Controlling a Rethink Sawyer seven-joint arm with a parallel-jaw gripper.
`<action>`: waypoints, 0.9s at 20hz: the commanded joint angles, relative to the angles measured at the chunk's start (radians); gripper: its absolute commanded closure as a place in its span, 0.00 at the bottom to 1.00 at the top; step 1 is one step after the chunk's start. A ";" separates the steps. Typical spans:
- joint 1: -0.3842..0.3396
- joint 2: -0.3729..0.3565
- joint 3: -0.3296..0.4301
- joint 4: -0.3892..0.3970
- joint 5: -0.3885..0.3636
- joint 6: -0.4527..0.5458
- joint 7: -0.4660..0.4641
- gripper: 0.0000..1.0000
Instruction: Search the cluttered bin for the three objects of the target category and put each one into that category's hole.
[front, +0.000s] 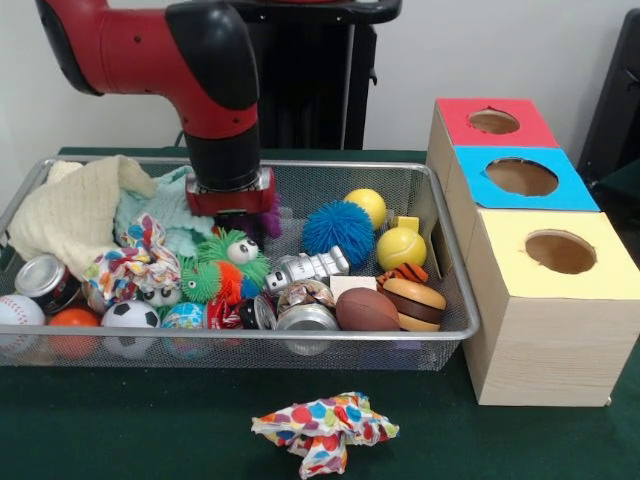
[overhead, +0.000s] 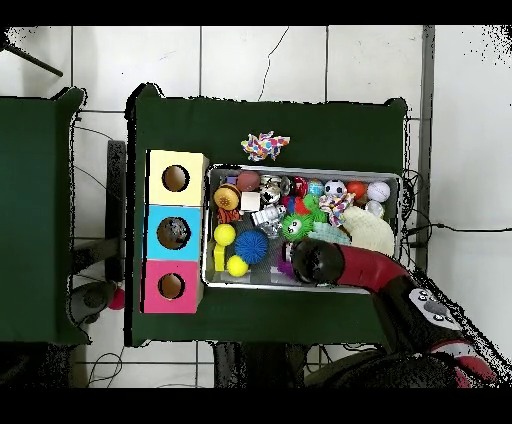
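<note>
1. While the front view shows the red and black arm reaching down into the cluttered bin (front: 455, 330), the gripper (front: 238, 222) sits low at the bin's back, just above the green furry toy (front: 225, 268) and beside something purple. Whether its jaws are released or clenched I cannot tell; the wrist body hides them.

2. From the gripper, in this view, the hole (front: 521, 177) in the blue-topped box lies well off to the picture's right, outside the bin and past its right-hand wall. The blue box stands between the red-topped box (front: 495, 122) and the yellow-topped box (front: 560, 252).

3. The hole is a round cut-out, dark inside, in a bright blue panel on light wood. Between gripper and hole lie a blue spiky ball (front: 338, 231) and two yellow balls (front: 401, 248), likely candidates if balls are the target, though that is only a guess.

4. Seen from overhead, sides are turned round: the gripper (overhead: 311, 262) is over the bin's (overhead: 305, 286) lower middle, and the hole (overhead: 173, 233) lies to the picture's left, roughly level with it, apart from the bin's short left wall.

5. The bin's long axis runs left to right here, pointing toward the row of boxes, so I judge a carry would travel along it.

6. A patterned cloth bundle (overhead: 265, 146) lies on the green table outside the bin.
</note>
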 joint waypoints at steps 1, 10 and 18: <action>-0.018 0.109 -0.022 -0.109 0.014 0.133 0.037 0.00; -0.023 0.116 -0.002 -0.110 0.009 0.139 0.032 0.00; -0.026 0.081 0.013 -0.039 0.193 0.365 0.134 0.00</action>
